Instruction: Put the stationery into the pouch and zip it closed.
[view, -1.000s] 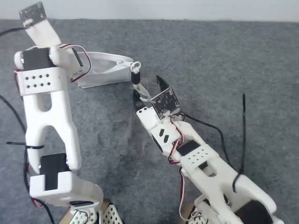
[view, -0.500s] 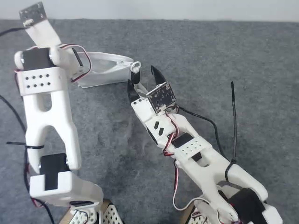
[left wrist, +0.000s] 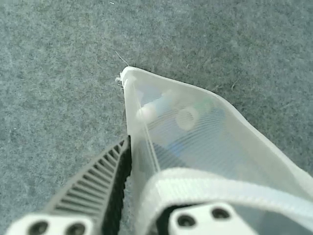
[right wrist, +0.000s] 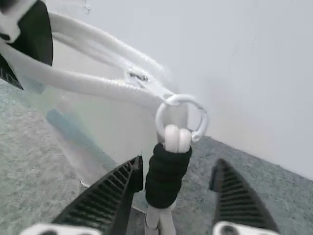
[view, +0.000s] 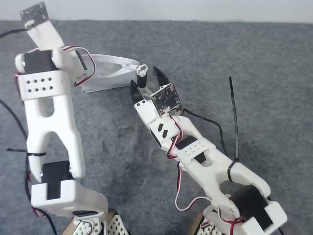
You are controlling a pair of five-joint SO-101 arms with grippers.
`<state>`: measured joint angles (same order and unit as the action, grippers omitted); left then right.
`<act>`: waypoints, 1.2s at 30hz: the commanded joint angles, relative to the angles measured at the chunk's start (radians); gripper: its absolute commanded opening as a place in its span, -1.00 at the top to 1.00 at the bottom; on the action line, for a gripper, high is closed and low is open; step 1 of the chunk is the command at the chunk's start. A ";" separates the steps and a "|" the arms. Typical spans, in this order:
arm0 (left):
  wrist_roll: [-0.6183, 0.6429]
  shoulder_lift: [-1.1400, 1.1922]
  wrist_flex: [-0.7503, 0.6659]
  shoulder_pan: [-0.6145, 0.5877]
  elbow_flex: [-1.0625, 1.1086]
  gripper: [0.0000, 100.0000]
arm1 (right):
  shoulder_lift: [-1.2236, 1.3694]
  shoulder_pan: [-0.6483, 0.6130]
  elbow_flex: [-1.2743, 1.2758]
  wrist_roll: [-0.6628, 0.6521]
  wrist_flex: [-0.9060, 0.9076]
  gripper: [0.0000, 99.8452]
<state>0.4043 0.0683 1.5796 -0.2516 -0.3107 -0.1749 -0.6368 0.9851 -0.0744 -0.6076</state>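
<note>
Grey carpet [view: 254, 58]: left hand [left wrist: 139, 166] grips the pouch [view: 110, 73], zipper pull [right wrist: 167, 169] within the wide-open right hand [view: 145, 77].

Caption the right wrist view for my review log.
Open right gripper straddles the zipper pull of the translucent pouch, not yet closed on it.

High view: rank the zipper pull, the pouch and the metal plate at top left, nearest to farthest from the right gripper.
1. zipper pull: between the open fingers of the right gripper.
2. pouch: just beyond the pull, toward the other arm.
3. metal plate: far top-left corner.
</note>
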 commanded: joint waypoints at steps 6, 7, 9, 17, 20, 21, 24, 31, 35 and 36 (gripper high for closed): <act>-0.006 -0.021 -0.026 0.017 0.004 0.95 | -0.007 0.048 -0.060 0.002 -0.084 0.83; -0.006 -0.020 -0.026 0.017 0.004 0.95 | -0.010 0.050 -0.058 0.002 -0.084 0.85; -0.006 -0.020 -0.026 0.017 0.004 0.95 | -0.016 0.053 -0.046 0.002 -0.085 0.91; -0.006 -0.020 -0.026 0.014 0.004 0.95 | -0.053 0.047 -0.008 0.003 -0.053 0.79; -0.006 -0.020 -0.026 0.015 0.004 0.95 | -0.053 0.045 -0.011 0.006 0.004 0.69; -0.006 -0.020 -0.026 0.015 0.004 0.95 | -0.053 0.045 -0.011 0.008 0.001 0.69; -0.008 -0.020 -0.026 0.015 0.004 0.95 | -0.053 0.048 -0.011 0.008 0.001 0.69; -0.008 -0.020 -0.026 0.015 0.004 0.95 | -0.082 0.045 0.012 0.006 0.007 0.69; -0.008 -0.020 -0.026 0.015 0.004 0.95 | -0.162 0.036 0.058 0.006 0.008 0.69; -0.008 -0.020 -0.026 0.017 0.004 0.95 | -0.174 0.035 0.064 0.008 0.008 0.69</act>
<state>0.4043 0.0683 1.5796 -0.2501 -0.3092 -0.2593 -0.6015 1.0495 -0.0729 -0.6076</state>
